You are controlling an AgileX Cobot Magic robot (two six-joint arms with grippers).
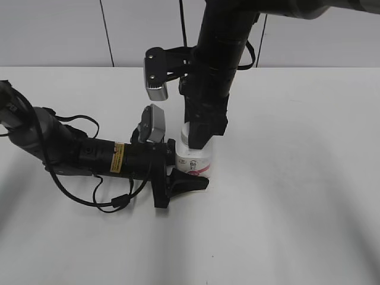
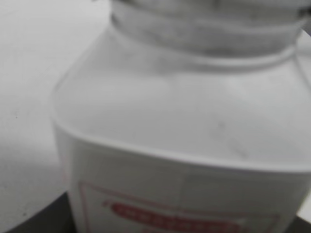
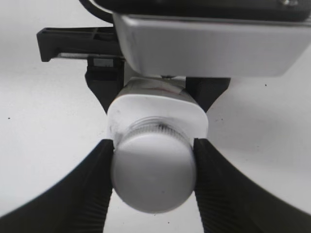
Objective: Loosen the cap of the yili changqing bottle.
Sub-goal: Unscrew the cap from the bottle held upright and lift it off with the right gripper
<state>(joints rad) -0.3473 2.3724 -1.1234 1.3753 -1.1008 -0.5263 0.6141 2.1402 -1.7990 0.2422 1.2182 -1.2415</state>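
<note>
White tabletop carries the squarish white plastic yili changqing bottle, upright, clamped sideways by the left gripper; the right gripper descends vertically, fingers pinching the ribbed white screw cap

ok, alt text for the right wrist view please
Looking down from above, the right gripper has its two black ribbed fingers closed on the white cap of the yili changqing bottle. The left gripper clasps the bottle's body from behind, all on a white table.

White tabletop; pale panelled wall behind, dark vertical seams.
</note>
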